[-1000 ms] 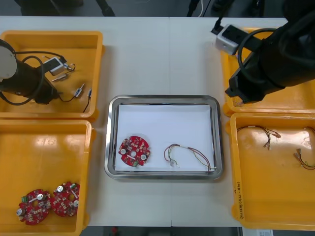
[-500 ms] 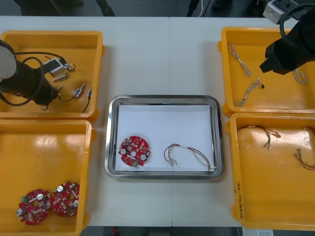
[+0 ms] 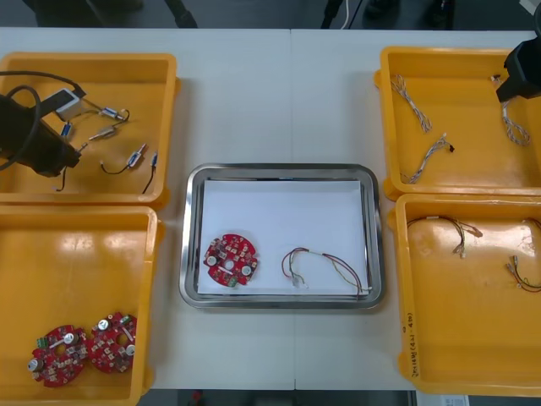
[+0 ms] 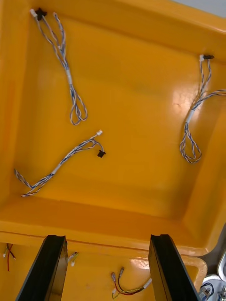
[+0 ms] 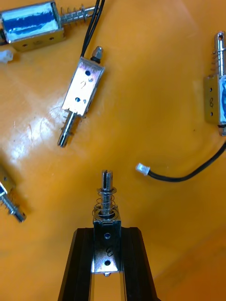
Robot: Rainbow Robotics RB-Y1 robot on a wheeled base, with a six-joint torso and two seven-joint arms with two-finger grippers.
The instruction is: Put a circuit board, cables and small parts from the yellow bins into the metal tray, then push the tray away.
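- In the front view, I have the metal tray (image 3: 193, 254) at mid-table between the yellow bins, white inside. A round red circuit board (image 3: 230, 260) lies in its near-left part. A red and yellow cable (image 3: 325, 266) lies to the board's right, apart from it.
- My left arm (image 3: 30, 135) reaches into the far-left bin (image 3: 161, 76), among loose metal parts (image 3: 135, 159) with black leads. My right arm (image 3: 524, 74) sits at the outer edge of the far-right bin (image 3: 389, 110).
- Two spare boards (image 3: 84, 348) lie side by side in the near-left bin (image 3: 148, 279), and thin cables lie in the near-right bin (image 3: 404, 279).
- In the right wrist view, the right gripper (image 4: 110, 268) has its fingers spread wide with nothing between them. It hangs over the far-right bin.
- Beyond those fingers, three twisted blue and white cables (image 4: 66, 70) lie on the far-right bin's floor, each apart from the others.
- In the left wrist view, the left gripper (image 5: 107, 233) is clamped on a small metal part (image 5: 108, 197). The part's pin and spring stick out past the fingertips.
- I cannot tell whether that part is off the bin floor.
- Around it lie other parts (image 5: 82, 89), none touching it. A black cable (image 5: 179, 176) ends in a white plug just beside the pin.
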